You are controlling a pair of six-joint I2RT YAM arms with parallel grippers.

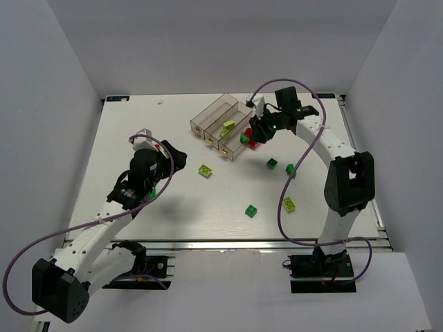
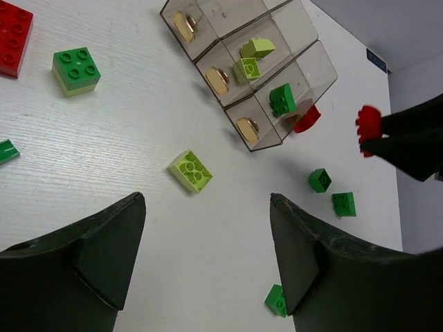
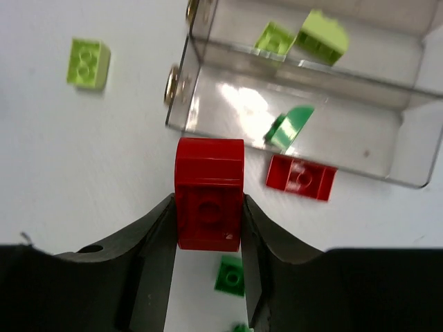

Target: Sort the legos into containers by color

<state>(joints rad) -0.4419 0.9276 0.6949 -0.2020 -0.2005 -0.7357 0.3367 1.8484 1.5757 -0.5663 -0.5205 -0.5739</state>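
Note:
My right gripper [image 3: 208, 211] is shut on a red lego [image 3: 209, 197], held above the table just off the near end of the clear containers [image 3: 387, 176]; the top view shows this gripper [image 1: 257, 135] beside the tray [image 1: 201, 122]. One compartment holds a dark green lego [image 3: 291, 126], and the one behind it holds two pale green legos [image 3: 322, 34]. Another red lego [image 3: 301, 177] lies on the table against the tray wall. My left gripper [image 2: 208, 207] hangs open over bare table, short of a pale green lego [image 2: 190, 171].
Loose legos lie scattered: dark green ones [image 1: 272, 163] [image 1: 251, 210], a pale one [image 1: 289, 203], and another pale one [image 1: 205, 170] mid-table. Near the left arm lie a red brick [image 2: 14, 38] and a green-on-pale stack [image 2: 76, 69]. White walls enclose the table.

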